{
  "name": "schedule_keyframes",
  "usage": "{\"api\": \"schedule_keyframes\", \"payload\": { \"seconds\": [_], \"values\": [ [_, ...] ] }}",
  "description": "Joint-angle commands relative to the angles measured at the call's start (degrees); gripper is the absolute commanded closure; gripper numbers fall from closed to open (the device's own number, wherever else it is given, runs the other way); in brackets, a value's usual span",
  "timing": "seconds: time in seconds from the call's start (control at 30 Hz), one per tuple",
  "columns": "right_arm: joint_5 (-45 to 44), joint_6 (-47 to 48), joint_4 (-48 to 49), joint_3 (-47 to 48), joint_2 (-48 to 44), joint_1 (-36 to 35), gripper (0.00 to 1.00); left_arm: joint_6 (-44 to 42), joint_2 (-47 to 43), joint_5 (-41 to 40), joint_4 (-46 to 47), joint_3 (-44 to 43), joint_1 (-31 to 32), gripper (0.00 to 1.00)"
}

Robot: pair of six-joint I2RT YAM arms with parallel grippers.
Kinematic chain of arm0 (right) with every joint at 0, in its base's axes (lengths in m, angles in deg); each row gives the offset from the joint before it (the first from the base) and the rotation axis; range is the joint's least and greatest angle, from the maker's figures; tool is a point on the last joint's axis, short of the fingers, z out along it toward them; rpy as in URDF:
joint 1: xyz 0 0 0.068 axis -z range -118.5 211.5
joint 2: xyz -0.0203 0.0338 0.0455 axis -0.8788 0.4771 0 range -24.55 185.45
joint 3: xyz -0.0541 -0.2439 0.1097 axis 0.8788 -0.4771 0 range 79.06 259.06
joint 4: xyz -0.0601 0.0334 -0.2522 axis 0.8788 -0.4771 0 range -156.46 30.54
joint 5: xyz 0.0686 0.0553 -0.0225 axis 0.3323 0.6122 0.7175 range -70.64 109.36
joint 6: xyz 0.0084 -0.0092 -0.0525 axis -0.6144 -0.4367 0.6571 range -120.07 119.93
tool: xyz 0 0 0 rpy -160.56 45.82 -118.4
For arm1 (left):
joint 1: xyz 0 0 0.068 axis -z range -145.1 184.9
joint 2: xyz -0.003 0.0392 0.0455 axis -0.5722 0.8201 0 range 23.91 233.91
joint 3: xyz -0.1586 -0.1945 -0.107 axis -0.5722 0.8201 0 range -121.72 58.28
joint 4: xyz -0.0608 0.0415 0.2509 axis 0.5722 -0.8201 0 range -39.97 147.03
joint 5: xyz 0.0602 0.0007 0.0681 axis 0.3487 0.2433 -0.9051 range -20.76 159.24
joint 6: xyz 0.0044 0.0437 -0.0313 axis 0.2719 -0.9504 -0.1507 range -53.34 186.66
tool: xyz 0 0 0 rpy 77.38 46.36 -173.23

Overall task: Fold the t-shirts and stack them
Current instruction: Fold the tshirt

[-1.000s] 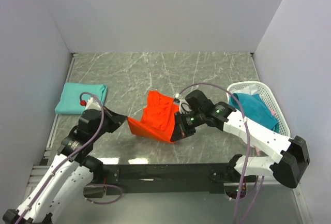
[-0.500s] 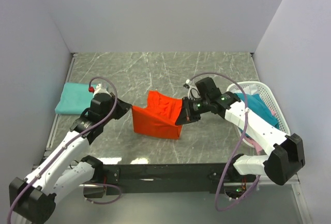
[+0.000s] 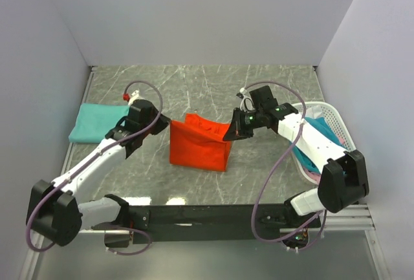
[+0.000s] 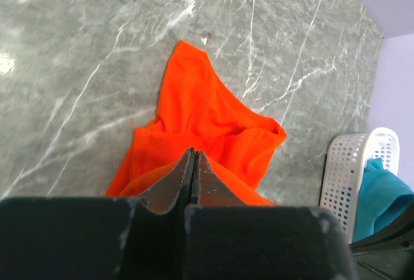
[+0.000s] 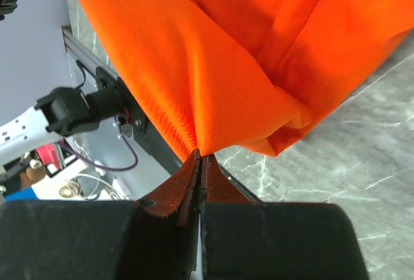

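The bright orange-red t-shirt (image 3: 197, 149) hangs doubled over in the middle of the table, its lower part resting on the marble. My left gripper (image 3: 166, 125) is shut on its upper left edge and my right gripper (image 3: 228, 134) is shut on its upper right edge. In the left wrist view the shut jaws (image 4: 193, 154) sit on orange cloth (image 4: 207, 108) that spreads below them. In the right wrist view the cloth (image 5: 259, 53) is pinched at the fingertips (image 5: 199, 155). A folded teal t-shirt (image 3: 97, 123) lies at the left. Another teal t-shirt (image 3: 318, 131) lies in the basket.
A white lattice basket (image 3: 310, 106) stands at the right edge of the table, close behind my right arm; it also shows in the left wrist view (image 4: 349, 163). Grey walls close in the table on three sides.
Both grippers have carried the shirt's held edge away from the arm bases toward the far side. The sagging cloth has drawn up into a taller, narrower doubled shape.
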Motion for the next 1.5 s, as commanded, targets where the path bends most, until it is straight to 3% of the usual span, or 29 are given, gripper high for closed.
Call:
{"api": "schedule_keyframes", "payload": {
  "seconds": [0.0,0.53,0.97,1.23,1.27,1.3,1.33,1.37,1.4,1.47],
  "values": [
    [1.7,0.9,2.59,2.5,0.87,1.44,1.0,-2.55,3.38,-2.93,4.64,-4.33,-0.43,0.99],
    [-0.58,-0.59,6.98,6.71,11.24,6.19,1.0,-5.01,25.7,-2.14,6.58,-17.34,-0.87,0.99],
    [-6.38,-2.61,10.41,6.8,15.55,10.05,1.0,-6.86,38.63,2.69,7.81,-25.34,-1.57,0.99],
    [-4.19,-3.75,12.7,10.31,23.19,12.78,1.0,-7.82,45.3,1.64,7.46,-30.7,-1.75,0.99],
    [-4.45,-3.84,13.66,11.36,23.81,13.04,0.96,-8.08,46.1,1.82,6.59,-31.66,-1.92,0.94],
    [-4.98,-4.11,13.32,12.33,24.43,13.57,0.85,-8.96,46.97,3.04,6.32,-33.67,-2.01,0.89],
    [-5.5,-3.93,12.27,13.38,25.65,13.74,0.82,-9.31,48.2,3.57,5.97,-34.39,-2.01,0.83],
    [-6.99,-3.93,11.91,14.96,25.93,13.83,0.81,-9.75,48.65,4.27,5.71,-35.18,-2.01,0.66],
    [-7.79,-3.58,11.3,15.76,26.28,14.1,0.67,-10.45,48.74,4.89,4.83,-36.32,-2.01,0.52],
    [-11.81,-2.88,8.58,18.13,26.46,14.18,0.59,-10.81,47.78,4.54,4.65,-36.51,-1.92,0.23]
  ]
}}
